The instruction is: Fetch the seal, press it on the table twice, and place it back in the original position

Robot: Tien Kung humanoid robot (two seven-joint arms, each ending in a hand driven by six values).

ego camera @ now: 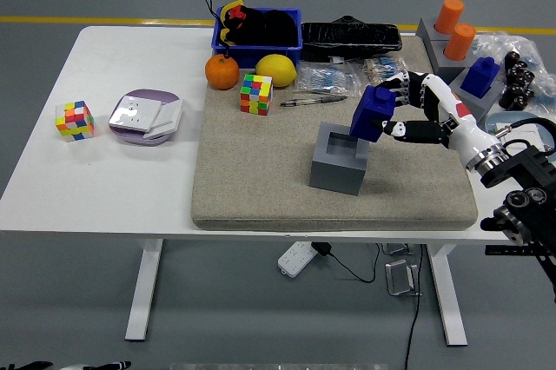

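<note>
- Your mat [261, 188] covers the right part of the white table [104, 188], and the grey holder block [340, 159] with its square socket stands near the mat's middle.
- Behind the block lie a pen [313, 101] and some clear packets [334, 79]; a colour cube [256, 94] sits to their left, with an orange [221, 72] and a lemon [276, 69] just behind it.
- A blue bin [258, 29] and a black wrapped bundle [350, 40] line the far edge.
- Off the mat on the left you have a second colour cube [74, 120] and a purple plate [145, 116] with white cards.
- At the far right, grey stands carry two orange cylinders [454, 28] and another blue block [480, 75].
- Your right hand [417, 109] reaches in from the right, its forearm angled up and left across the mat's right side.
- Its fingers pinch the blue seal [373, 113] from the right, thumb below.
- The seal hangs tilted just above the holder's far right corner, not seated in the socket.
</note>
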